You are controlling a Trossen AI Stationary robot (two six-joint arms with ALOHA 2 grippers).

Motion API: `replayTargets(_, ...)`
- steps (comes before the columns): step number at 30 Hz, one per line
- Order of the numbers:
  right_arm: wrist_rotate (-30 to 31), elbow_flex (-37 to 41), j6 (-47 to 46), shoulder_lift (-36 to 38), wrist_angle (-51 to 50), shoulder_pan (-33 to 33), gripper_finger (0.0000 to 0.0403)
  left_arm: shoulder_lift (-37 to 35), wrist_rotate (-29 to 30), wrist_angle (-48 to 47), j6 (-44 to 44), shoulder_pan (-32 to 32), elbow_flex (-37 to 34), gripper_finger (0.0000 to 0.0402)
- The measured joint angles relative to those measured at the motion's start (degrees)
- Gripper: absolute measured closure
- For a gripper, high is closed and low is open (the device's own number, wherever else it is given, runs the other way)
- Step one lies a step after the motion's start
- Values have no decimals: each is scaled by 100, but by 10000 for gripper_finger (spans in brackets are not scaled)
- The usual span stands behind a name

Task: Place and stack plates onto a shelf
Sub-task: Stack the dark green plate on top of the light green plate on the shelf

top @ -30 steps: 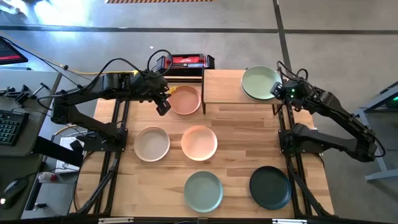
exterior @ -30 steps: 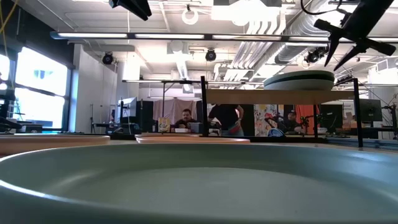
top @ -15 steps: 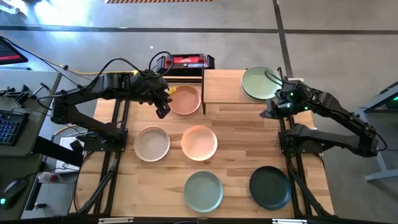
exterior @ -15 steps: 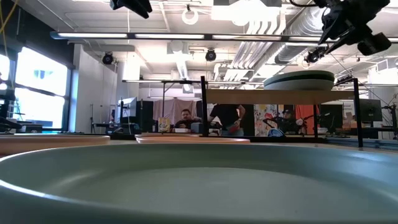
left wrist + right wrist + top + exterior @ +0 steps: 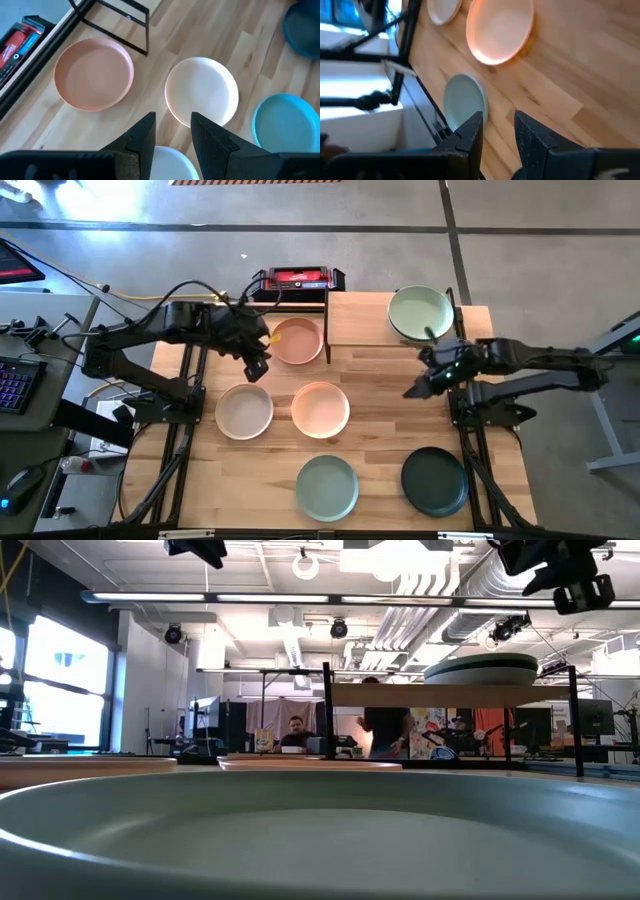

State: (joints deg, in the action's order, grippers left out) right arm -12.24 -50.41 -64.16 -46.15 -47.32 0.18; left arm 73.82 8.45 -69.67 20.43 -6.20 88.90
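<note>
Five plates lie loose on the bench (image 5: 380, 430) in the high view: terracotta plate (image 5: 297, 341), cream plate (image 5: 244, 411), peach plate (image 5: 320, 409), sage plate (image 5: 327, 486) and black plate (image 5: 434, 480). A light green plate (image 5: 419, 312) sits on the shelf (image 5: 360, 320), at its right end. The left end effector (image 5: 257, 367) hangs between the terracotta and cream plates; the right end effector (image 5: 418, 384) hovers over bare wood just off the shelf's front edge.

Seen from the low view, the shelf carries a pale plate (image 5: 480, 669) with a dark band beneath its rim, likely a second plate under it. Both arms are high, clear of the stack.

Through the left wrist view, the left end effector (image 5: 172, 132) has its fingers slightly parted with nothing between them, above the cream plate's far rim.

From the right wrist view, the right end effector (image 5: 497, 132) is likewise slightly parted and empty, facing the peach plate (image 5: 499, 27).

Both tools seem aimed at the same middle area, so I judge a collision the main risk. A shallow rim could also slip from a narrow pinch, and a plate set carelessly could nudge the stack off the shelf.
</note>
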Motion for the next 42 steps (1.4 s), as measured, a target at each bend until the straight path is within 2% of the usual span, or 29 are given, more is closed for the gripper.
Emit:
replayTargets(9, 23, 0, 111, -1026, 230, 1295, 308, 0, 2, 2, 76, 312, 0, 289)
replayTargets(17, 21, 0, 418, -1813, 224, 2177, 308, 0, 73, 5, 836, 571, 0, 289)
replayTargets(27, 104, 0, 1300, -2478, 222, 2746, 308, 43, 300, 11, 1812, 819, 0, 289)
replayTargets(33, 365, 0, 2234, -2756, 220, 3015, 308, 206, 433, 47, 2006, 883, 2, 289)
replayTargets(42, 373, -2, 3340, -3432, 259, 3368, 308, 593, 382, 74, 2346, 890, -2, 289)
